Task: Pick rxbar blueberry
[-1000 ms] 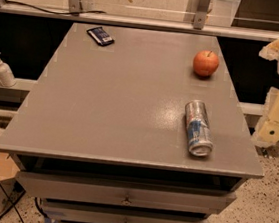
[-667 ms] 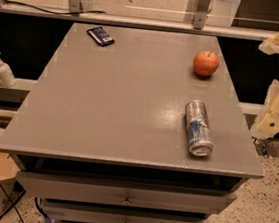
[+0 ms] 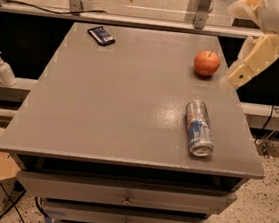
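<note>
Rxbar blueberry point(image 3: 101, 35) is what we're after, so quick rundown using the apple as my reference point for everything. Biggest thing is the grey counter point(image 3: 115, 105) with drawers underneath, and the apple sits near its back right corner. Next, the claw point(image 3: 249, 63): it hangs just right of the apple, out past the counter's right edge and raised above the surface. Honestly it looks fully open from this angle. It's not touching anything on the counter, and I don't see anything in it. Then the silver-blue drink can point(image 3: 199, 128), lying on its side in front of the apple, toward the near edge. That's not the target, just ignore it. The apple point(image 3: 207, 63) itself is upright, stem up, and it's the closest thing to the claw. Smallest is the bar, a flat dark navy wrapper lying way off to the left of the apple and a touch further back, by the back left corner. So it lies clear across the counter from the claw, with the apple roughly along the way. Its long axis runs diagonally, with the far end pointing away from the apple and the near end angled toward it. My guess is the next move is a long reach leftward over or behind the apple, plus a wrist turn to line up across the bar's narrow side.
</note>
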